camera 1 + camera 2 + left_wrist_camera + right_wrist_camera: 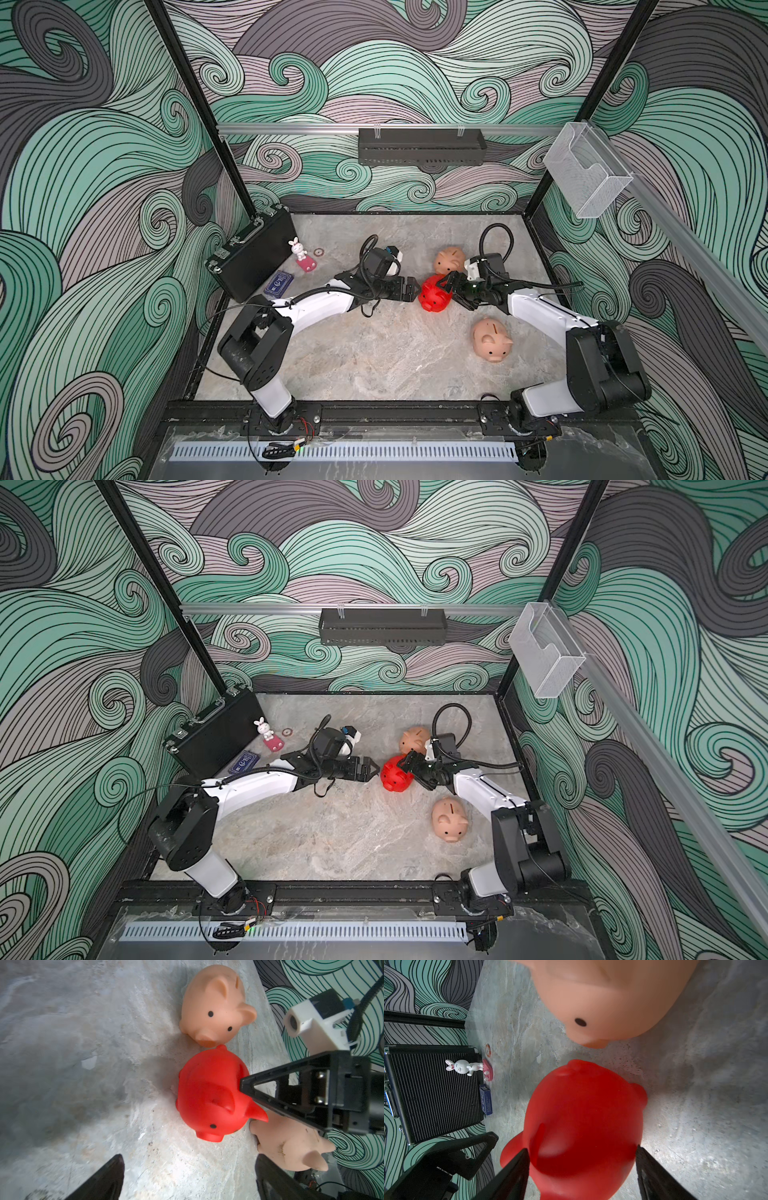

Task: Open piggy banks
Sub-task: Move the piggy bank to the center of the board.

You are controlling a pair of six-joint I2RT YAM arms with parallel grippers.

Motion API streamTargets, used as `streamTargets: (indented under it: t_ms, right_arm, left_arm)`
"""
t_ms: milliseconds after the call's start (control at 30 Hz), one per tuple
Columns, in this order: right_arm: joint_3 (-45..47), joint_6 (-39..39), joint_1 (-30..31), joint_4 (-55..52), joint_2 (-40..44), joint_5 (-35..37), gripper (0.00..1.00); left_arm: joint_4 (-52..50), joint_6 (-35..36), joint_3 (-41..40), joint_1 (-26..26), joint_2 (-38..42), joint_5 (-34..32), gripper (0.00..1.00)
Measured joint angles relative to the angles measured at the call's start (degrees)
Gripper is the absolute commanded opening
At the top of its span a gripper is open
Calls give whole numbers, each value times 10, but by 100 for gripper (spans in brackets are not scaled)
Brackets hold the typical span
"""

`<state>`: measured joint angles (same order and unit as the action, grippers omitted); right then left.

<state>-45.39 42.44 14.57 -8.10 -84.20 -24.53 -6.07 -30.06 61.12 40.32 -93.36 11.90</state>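
Near the frame's centre in both top views, the red pig hangs just off the table between both arms. The right tool straddles it, clamped on its sides; the left tool hangs released beside it. Next: tip, expose the belly plug. The peach pigs wait unopened; contents can't be seen
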Motion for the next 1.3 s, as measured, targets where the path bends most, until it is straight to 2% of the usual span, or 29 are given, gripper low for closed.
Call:
streamTargets:
  t_ms: [367, 600, 733, 900, 1067, 1300]
  right_arm:
    - [-58, -5, 102, 37, -76, -10, 76]
    - [-104, -6, 189, 54, -127, -14, 77]
    - [-122, -5, 227, 57, -144, -15, 87]
    - [-121, -23, 235, 17, -112, 4, 94]
    - [-91, -63, 233, -21, 21, 83, 94]
    - [8, -120, 231, -85, 187, 164, 95]
  left_arm:
    - [-75, -3, -102, -5, 207, -120, 97]
    - [-129, -36, -167, -14, 297, -190, 99]
    - [-164, -51, -181, -19, 329, -214, 99]
    - [-183, -47, -176, -20, 322, -217, 99]
    - [-188, -24, -135, -20, 266, -205, 98]
    - [-199, 32, -30, -20, 144, -183, 99]
